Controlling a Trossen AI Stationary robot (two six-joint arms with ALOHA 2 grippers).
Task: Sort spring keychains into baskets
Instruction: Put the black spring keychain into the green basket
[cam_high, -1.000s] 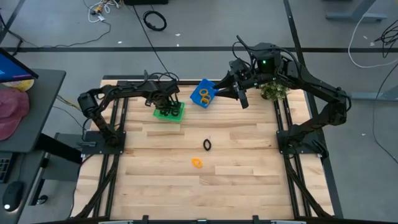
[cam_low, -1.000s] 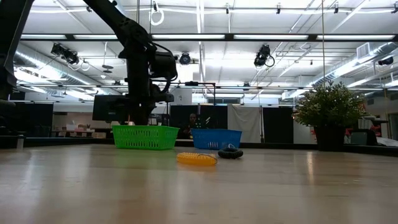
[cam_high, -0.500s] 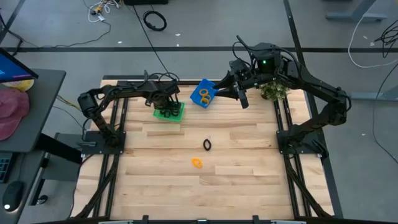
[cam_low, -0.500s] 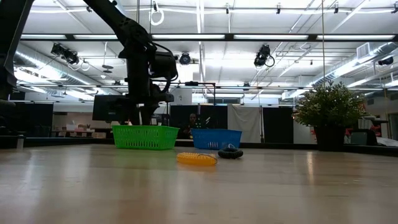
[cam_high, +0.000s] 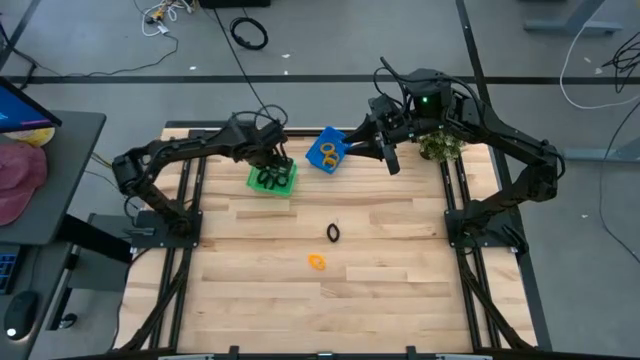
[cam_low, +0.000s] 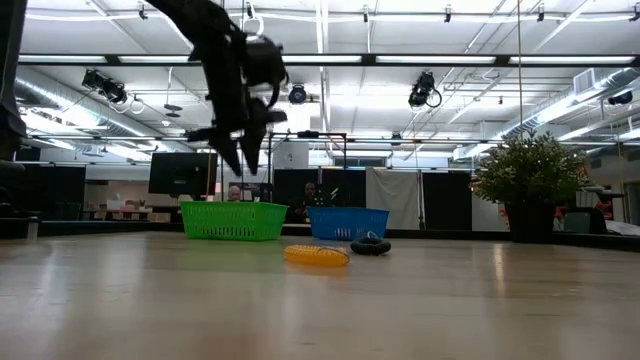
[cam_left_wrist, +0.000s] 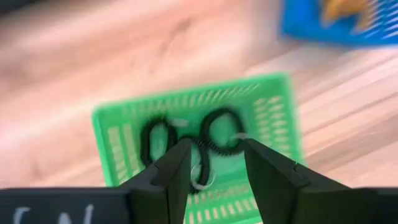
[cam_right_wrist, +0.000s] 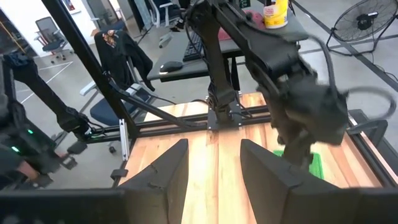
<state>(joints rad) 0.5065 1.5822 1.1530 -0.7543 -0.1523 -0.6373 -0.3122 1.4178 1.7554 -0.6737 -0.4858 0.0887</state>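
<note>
Three black spring keychains (cam_left_wrist: 219, 132) lie on the floor of the green basket (cam_high: 271, 179). My left gripper (cam_left_wrist: 214, 160) hangs open above it, well clear of its rim, with nothing between its fingers; the low view shows this gripper (cam_low: 246, 160) high over the green basket (cam_low: 232, 220). Orange keychains (cam_high: 329, 151) lie in the blue basket (cam_high: 326, 153). One black keychain (cam_high: 333, 232) and one orange keychain (cam_high: 317, 262) lie loose on the table's middle. My right gripper (cam_high: 389, 160) waits open, raised, just right of the blue basket.
A potted plant (cam_high: 440, 147) stands at the far right of the table, by the right arm. The two baskets stand side by side near the far edge. The wooden tabletop (cam_high: 380, 290) spreads bare near the front edge.
My left gripper has risen from down in the green basket to well above it. The black keychains stay on the basket floor. My right arm has kept still.
</note>
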